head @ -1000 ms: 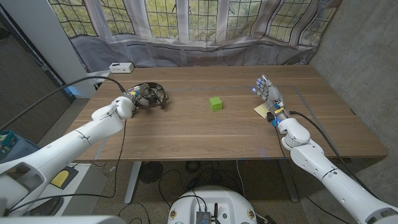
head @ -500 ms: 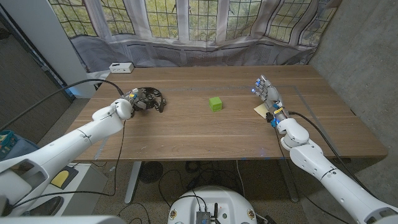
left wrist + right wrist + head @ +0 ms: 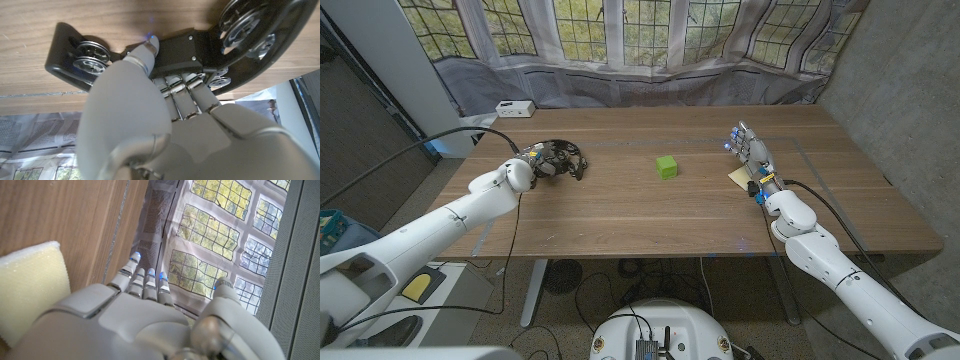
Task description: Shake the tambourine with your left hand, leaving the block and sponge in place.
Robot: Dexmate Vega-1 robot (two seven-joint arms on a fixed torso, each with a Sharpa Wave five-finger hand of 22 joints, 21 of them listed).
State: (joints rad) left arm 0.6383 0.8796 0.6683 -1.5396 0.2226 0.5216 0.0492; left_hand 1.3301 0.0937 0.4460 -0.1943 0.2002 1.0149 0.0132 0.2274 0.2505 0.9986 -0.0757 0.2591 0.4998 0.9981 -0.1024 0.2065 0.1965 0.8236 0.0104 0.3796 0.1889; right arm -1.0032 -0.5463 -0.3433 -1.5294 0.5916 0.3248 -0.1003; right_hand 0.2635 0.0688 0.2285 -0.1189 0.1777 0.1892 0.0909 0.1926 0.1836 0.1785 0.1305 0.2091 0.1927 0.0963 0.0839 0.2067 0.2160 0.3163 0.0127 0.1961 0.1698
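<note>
A black tambourine (image 3: 563, 157) with metal jingles is at the table's left, gripped by my left hand (image 3: 535, 160). In the left wrist view the fingers (image 3: 182, 92) wrap its black frame (image 3: 175, 47) with the thumb pressed on top; jingles (image 3: 87, 52) show on both sides. The green block (image 3: 666, 166) stands on the table's middle. A pale yellow sponge (image 3: 741, 177) lies at the right, partly hidden by my right hand (image 3: 750, 152), which stands beside it with fingers straight and holds nothing. The sponge (image 3: 30, 287) also shows in the right wrist view.
A white box (image 3: 514, 108) sits on the table's far left corner. A grey curtain and windows run along the back. Bare wood (image 3: 640, 215) spreads between the block and the near edge.
My left hand has lowered the tambourine slightly between the oldest frame and now. The block, the sponge and my right hand have stayed where they were.
</note>
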